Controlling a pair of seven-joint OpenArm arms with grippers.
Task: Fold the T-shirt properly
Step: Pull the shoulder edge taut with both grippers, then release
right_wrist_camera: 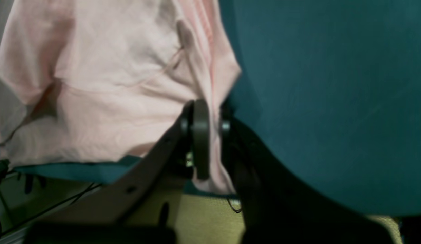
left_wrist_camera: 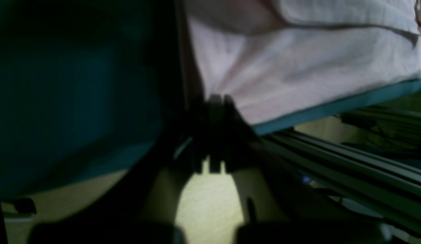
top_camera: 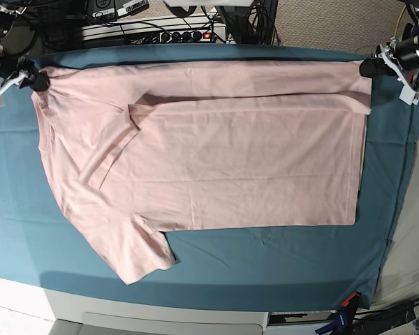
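The pale pink T-shirt (top_camera: 216, 160) lies spread, plain side up, on the teal table cloth (top_camera: 265, 258). A long strip along its far edge is folded over toward the front. One sleeve points to the front left. My left gripper (top_camera: 369, 68) is at the far right corner, shut on the T-shirt's edge. The left wrist view shows its dark jaws (left_wrist_camera: 217, 99) pinched on the pink cloth (left_wrist_camera: 298, 67). My right gripper (top_camera: 36, 82) is at the far left corner, shut on the T-shirt. In the right wrist view, pink cloth (right_wrist_camera: 112, 84) runs between its fingers (right_wrist_camera: 213, 112).
Cables and a power strip (top_camera: 160, 31) lie behind the table's far edge. Metal frame rails (left_wrist_camera: 349, 159) run below the table's edge in the left wrist view. Clamps (top_camera: 346, 307) hold the cloth at the front right corner. The white table front (top_camera: 160, 314) shows below the cloth.
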